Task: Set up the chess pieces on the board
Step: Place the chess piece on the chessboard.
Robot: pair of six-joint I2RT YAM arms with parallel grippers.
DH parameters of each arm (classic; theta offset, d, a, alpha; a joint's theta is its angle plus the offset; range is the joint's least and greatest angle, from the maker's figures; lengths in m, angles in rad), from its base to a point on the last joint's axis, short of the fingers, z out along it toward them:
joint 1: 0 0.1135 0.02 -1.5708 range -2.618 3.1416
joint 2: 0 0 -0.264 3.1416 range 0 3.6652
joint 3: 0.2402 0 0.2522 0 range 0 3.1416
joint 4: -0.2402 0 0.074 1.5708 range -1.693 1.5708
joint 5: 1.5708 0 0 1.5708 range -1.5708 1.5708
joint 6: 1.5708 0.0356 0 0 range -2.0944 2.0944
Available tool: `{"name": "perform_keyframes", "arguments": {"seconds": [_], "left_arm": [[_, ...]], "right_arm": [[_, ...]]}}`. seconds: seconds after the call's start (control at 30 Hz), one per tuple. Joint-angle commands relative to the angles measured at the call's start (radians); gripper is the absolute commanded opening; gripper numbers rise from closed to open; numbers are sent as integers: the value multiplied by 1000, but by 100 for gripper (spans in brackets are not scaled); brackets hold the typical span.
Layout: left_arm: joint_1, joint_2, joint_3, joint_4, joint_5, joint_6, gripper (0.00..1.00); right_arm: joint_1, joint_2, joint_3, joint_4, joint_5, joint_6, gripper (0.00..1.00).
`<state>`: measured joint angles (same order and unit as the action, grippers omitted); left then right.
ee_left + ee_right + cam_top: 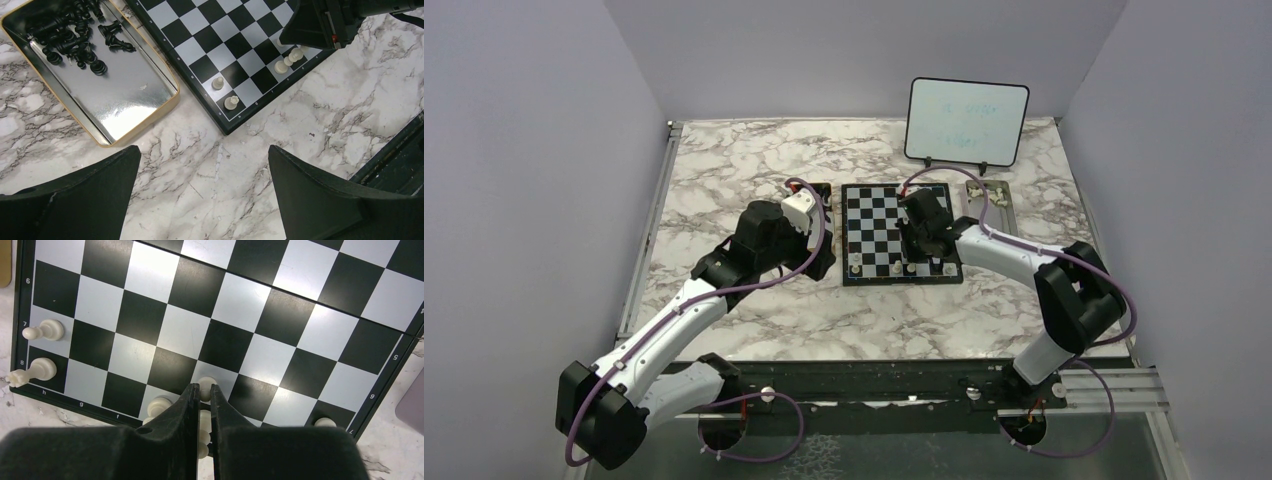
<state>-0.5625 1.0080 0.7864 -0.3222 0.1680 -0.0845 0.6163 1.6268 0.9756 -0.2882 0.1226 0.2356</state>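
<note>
Right gripper (204, 390) pinched nearly shut on cream piece (203, 422), held upright between the fingertips over board (240, 305) edge rows; other cream pieces (160, 405) just beside. Left gripper (202, 155) spread wide above marble table (210, 200), near board corner, tin (120, 95) of black pieces (75, 35) ahead.

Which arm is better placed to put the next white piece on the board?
Right. The right gripper is over the board, shut on a white piece. The left gripper hangs open over the marble table, beside the tin of black pieces.
</note>
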Motion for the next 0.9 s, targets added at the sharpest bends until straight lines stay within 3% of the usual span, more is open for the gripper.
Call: {"name": "perform_keyframes", "arguments": {"seconds": [0.0, 0.5, 0.87], "left_arm": [[3, -13, -12, 20, -18, 15, 99], [3, -15, -13, 20, -15, 15, 99], [3, -14, -15, 20, -18, 15, 99]], "right_arm": [[9, 22, 30, -28, 16, 13, 18], [8, -18, 62, -26, 51, 43, 37], [8, -135, 26, -88, 111, 60, 36]]}}
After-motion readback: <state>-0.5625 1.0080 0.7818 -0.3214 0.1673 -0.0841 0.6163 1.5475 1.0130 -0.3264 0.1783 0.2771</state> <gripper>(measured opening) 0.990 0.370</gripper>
